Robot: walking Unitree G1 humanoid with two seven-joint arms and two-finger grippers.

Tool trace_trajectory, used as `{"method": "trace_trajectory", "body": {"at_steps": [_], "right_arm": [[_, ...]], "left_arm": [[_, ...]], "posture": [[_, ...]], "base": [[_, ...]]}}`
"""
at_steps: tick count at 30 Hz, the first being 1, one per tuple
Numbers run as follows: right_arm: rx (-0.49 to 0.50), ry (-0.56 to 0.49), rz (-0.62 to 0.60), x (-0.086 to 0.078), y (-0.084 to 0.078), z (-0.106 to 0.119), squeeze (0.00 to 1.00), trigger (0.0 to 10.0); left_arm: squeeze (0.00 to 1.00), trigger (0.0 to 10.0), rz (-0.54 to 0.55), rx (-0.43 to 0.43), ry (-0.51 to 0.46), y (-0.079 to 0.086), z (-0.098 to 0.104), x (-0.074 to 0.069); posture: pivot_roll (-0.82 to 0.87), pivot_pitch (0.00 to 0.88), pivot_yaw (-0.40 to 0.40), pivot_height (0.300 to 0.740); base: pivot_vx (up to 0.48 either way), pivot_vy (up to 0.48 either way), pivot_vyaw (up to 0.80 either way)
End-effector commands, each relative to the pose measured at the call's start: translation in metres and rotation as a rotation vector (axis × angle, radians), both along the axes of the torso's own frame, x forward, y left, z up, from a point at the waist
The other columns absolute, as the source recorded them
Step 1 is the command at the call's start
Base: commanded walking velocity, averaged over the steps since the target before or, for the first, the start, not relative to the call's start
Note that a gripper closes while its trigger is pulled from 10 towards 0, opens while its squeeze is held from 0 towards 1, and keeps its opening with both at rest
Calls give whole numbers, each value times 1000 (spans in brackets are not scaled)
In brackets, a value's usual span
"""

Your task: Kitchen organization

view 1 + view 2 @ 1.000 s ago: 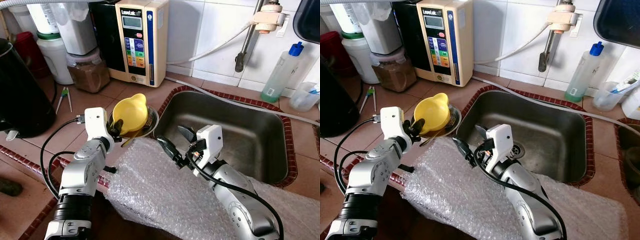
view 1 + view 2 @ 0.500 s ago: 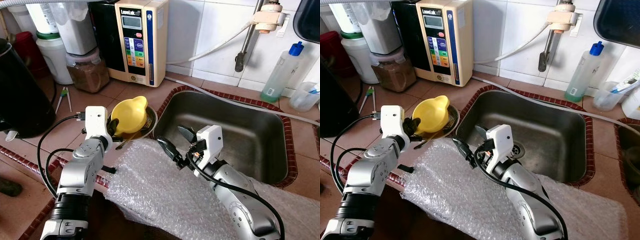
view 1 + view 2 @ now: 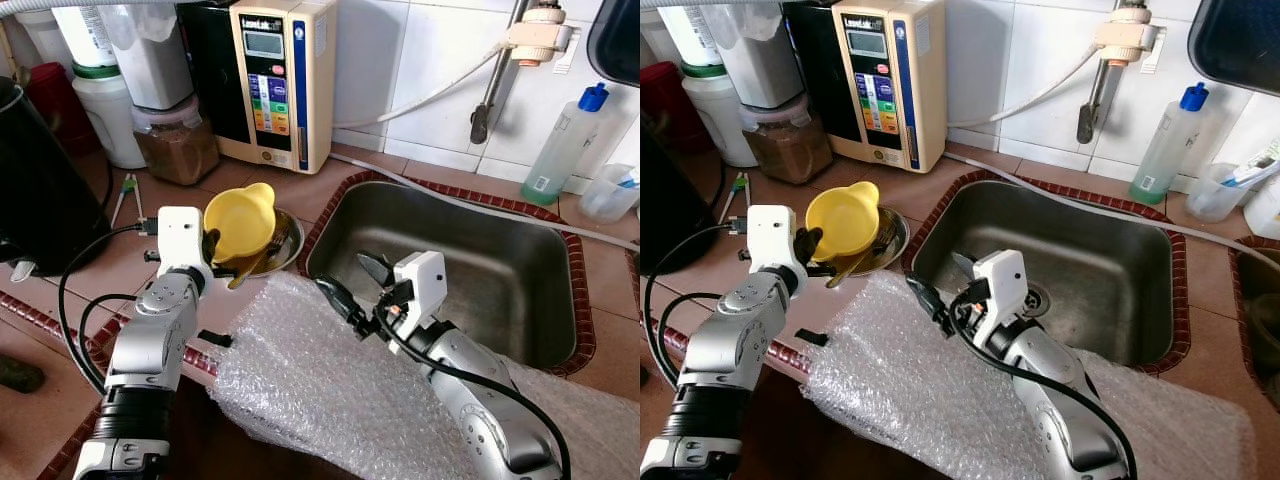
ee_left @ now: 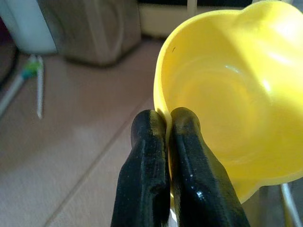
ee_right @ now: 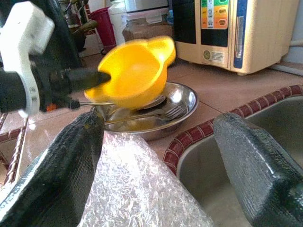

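**Yellow bowl held above the metal dish beside the sink**

Nearest the robot, a sheet of bubble wrap (image 3: 330, 380) is draped over the front edge of the tiled bench (image 3: 90, 275). Over its far edge the right hand (image 3: 352, 285) is held with its fingers wide apart and nothing between them, just before the sink (image 3: 520, 265).

To the left, the left hand (image 3: 212, 252) is clamped on the rim of a yellow bowl (image 3: 240, 220), which is held tilted just above a shallow metal dish (image 3: 890, 245) resting on the bench beside the sink. The grip itself is made plain in the left wrist view, where the two black fingers (image 4: 147, 175) are seen pressed together over the bowl's thin edge, and the bowl's inside is seen to be empty. What lies in the dish is shown best in the right wrist view: a fork (image 5: 161, 113) lies under the raised bowl.

Farther back, against the tiled wall, a brown-filled jar (image 3: 178, 145), a cream water machine (image 3: 285, 80) and a clear bottle (image 3: 565, 145) with a blue cap are stood.
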State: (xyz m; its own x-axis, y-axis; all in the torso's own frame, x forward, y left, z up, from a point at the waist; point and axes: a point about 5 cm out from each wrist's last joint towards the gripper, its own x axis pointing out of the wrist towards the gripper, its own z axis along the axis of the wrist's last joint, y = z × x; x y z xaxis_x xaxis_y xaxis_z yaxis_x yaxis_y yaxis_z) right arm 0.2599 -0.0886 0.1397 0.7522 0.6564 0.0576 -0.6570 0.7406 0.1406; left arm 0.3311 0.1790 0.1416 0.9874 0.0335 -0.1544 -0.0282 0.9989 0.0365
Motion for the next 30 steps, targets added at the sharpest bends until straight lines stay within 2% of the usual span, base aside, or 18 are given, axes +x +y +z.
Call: {"method": "trace_trajectory", "body": {"at_steps": [1, 7, 11, 13, 15, 22, 23, 26, 28, 30], "right_arm": [[-5, 8, -8, 1, -3, -1, 0, 10000], [-2, 1, -32, 2, -5, 0, 0, 10000], [16, -1, -62, 5, -8, 3, 0, 10000], [75, 15, -90, 8, -10, 7, 0, 10000], [176, 44, -126, 13, -14, 14, 0, 10000], [275, 77, -135, 18, -17, 20, 0, 10000], [317, 96, -140, 20, -17, 22, 0, 10000], [324, 107, -145, 22, -16, 22, 0, 10000], [327, 114, -151, 24, -15, 22, 0, 10000], [324, 118, -165, 27, -15, 22, 0, 10000]], "left_arm": [[0, 0, -13, 4, -76, -6, 12, 0], [0, 0, -56, -31, -151, -18, 18, -3], [0, 0, -103, -3, -182, -26, 17, -6], [0, 0, -152, 46, -208, -34, 16, -7], [0, 0, -234, 102, -242, -47, 15, -11], [0, 0, -370, 145, -272, -68, 12, -15], [0, 0, -435, 177, -290, -78, 11, -18], [0, 0, -500, 186, -317, -89, 12, -20], [0, 0, -588, 205, -354, -102, 13, -26], [0, 0, -617, 210, -364, -107, 13, -28]], "posture": [[-57, 0, 43, 740], [-60, 0, 42, 740], [-60, 0, 42, 740], [-66, 0, 43, 740], [-67, 0, 44, 740], [-65, 0, 38, 740], [-65, 0, 38, 740], [-66, 0, 36, 740], [-68, 0, 38, 740], [-68, 0, 38, 740]], "base": [[0, 0, 0], [0, 0, 0], [0, 0, 0], [0, 0, 0], [0, 0, 0], [0, 0, 0], [0, 0, 0], [0, 0, 0], [0, 0, 0], [0, 0, 0]]}}
